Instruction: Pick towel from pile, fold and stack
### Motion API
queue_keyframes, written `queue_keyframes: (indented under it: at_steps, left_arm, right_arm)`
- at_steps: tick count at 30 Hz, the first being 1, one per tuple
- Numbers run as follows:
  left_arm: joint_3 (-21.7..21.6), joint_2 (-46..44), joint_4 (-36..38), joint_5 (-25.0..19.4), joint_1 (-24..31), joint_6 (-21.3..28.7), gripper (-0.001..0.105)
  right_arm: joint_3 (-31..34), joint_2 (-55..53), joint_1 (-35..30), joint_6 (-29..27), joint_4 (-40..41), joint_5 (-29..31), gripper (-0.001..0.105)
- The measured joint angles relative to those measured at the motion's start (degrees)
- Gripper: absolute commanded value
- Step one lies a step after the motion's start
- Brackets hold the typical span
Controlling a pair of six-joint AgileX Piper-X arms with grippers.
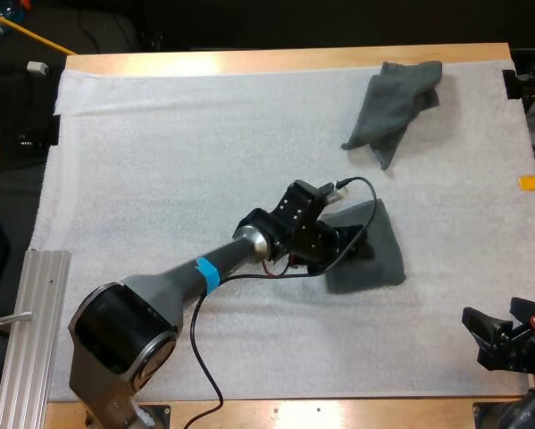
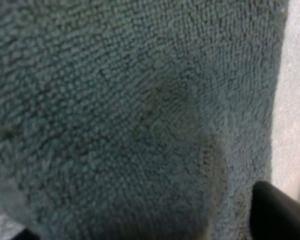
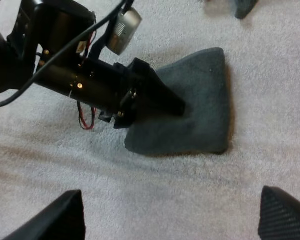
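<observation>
White mat [image 1: 160, 161] | left gripper [image 3: 176, 106] spread, down on folded towel [image 3: 202, 125] | right gripper [image 3: 165, 220] spread, clear, near folded towel | crumpled towel [image 1: 394, 103] well beyond it

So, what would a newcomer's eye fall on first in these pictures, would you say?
Probably the left arm, stretched diagonally across the white mat with its end down on a folded towel near the middle. After that, the crumpled towel near the mat's far right corner, and the right fingers, open and clear of everything at the near right edge.
</observation>
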Motion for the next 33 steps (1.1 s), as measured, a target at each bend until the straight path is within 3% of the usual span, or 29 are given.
queue_keyframes:
  at_steps: [2,3,5,6,11,17,22,26,33]
  left_arm:
    - [0.01,-0.01,0.0,0.0,-0.18,-0.01,0.031]
    - [0.01,-0.01,0.0,0.07,-0.16,0.1,0.026]
    - [0.01,-0.01,0.0,0.15,-0.16,0.56,0.003]
    - [0.01,-0.01,0.0,0.28,-0.16,1.1,0.0]
    - [0.01,-0.01,0.67,3.09,-0.16,6.1,0.0]
    - [-0.12,-2.81,12.63,1.76,0.57,19.72,0.0]
    - [-0.12,-7.38,24.54,-4.76,4.84,32.28,0.0]
    - [-0.12,-10.87,33.5,-12.56,10.67,41.3,0.0]
    - [-0.12,-14.75,42.35,-21.92,22.48,51.44,0.0]
  right_arm:
    - [0.0,0.0,0.0,0.0,0.0,0.0,0.069]
    - [0.0,0.0,0.0,0.0,0.0,0.0,0.069]
    - [0.0,0.0,0.0,0.0,0.0,0.0,0.069]
    - [0.0,0.0,0.0,0.0,0.0,0.0,0.069]
    - [0.0,0.0,0.0,0.0,0.0,0.0,0.069]
    - [0.0,0.0,0.0,0.0,0.0,0.0,0.069]
    - [0.0,0.0,0.0,0.0,0.0,0.0,0.069]
    - [0.0,0.0,0.0,0.0,0.0,0.0,0.069]
    - [0.0,0.0,0.0,0.0,0.0,0.0,0.069]
